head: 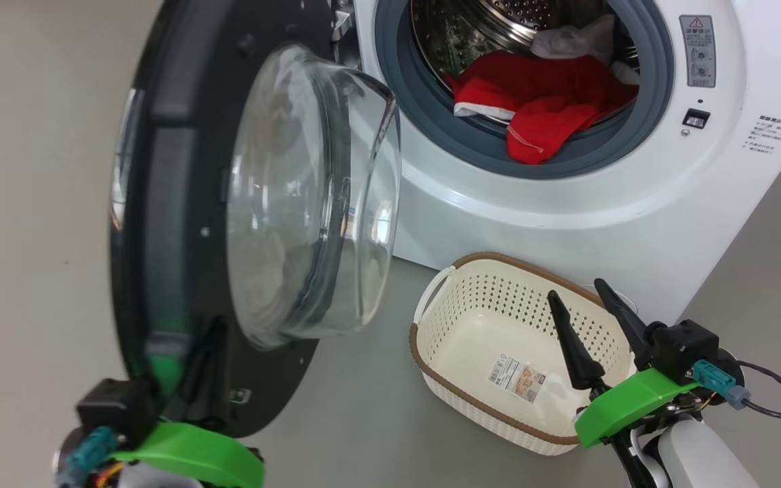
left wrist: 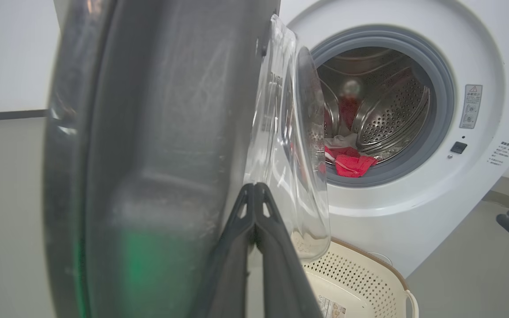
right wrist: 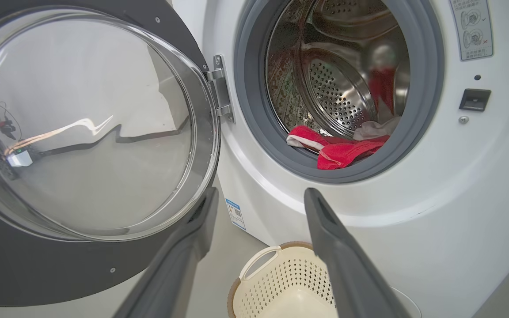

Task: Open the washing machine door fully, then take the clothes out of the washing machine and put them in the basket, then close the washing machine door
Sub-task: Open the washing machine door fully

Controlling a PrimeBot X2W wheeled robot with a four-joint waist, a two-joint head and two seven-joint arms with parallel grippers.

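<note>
The washing machine door (head: 160, 203) stands swung out to the left, its glass bowl facing the white washing machine (head: 567, 210). Red clothes (head: 539, 95) and a whitish cloth (head: 567, 41) lie in the steel drum, with one red piece hanging over the grey ring. The cream basket (head: 485, 305) sits empty on the floor below the opening. My left gripper (left wrist: 254, 189) is shut, with nothing between its fingers, and rests against the door's inner face (left wrist: 148, 132) beside the glass. My right gripper (head: 579, 293) hangs open and empty over the basket, pointing at the drum (right wrist: 338, 88).
Grey floor (head: 31, 203) spreads to the left of the door and in front of the machine. A dark cable (head: 777, 403) trails from my right wrist. The door hinge (right wrist: 220, 88) sits on the left of the opening.
</note>
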